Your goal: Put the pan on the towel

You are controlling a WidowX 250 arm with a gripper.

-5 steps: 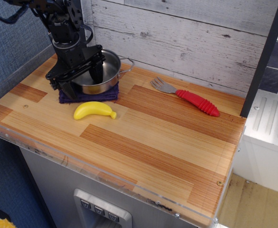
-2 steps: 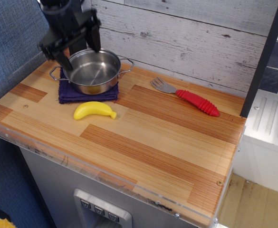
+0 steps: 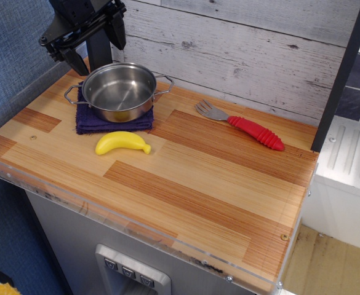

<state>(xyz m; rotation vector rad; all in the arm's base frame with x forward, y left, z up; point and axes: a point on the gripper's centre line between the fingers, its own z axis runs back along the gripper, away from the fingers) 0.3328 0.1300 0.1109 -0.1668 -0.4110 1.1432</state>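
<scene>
While only one view is on hand, it shows the whole counter from above and in front. One pan sits on one towel at about ten o'clock on the wooden counter, near the back-left corner. The pan is upright, shiny and empty, with two wire loop handles: one sticks out toward nine o'clock, the other toward three o'clock. The dark purple towel shows as a band along the pan's front and left sides, the rest being hidden beneath the pan.

One gripper hangs above the pan's far rim at roughly eleven o'clock, clear of it. Its two black fingers are spread wide apart and hold nothing; the upper part of the arm runs out of the top edge, so its wrist cannot be made out.

One yellow banana lies just in front of the towel at six o'clock from the pan, near the cloth's edge but, as far as the angle lets me judge, not touching it. One fork with a red ribbed handle lies well apart at three o'clock from the pan, its metal tines pointing toward the pan and its handle angled toward four o'clock. A whitewashed plank wall stands behind the counter.
</scene>
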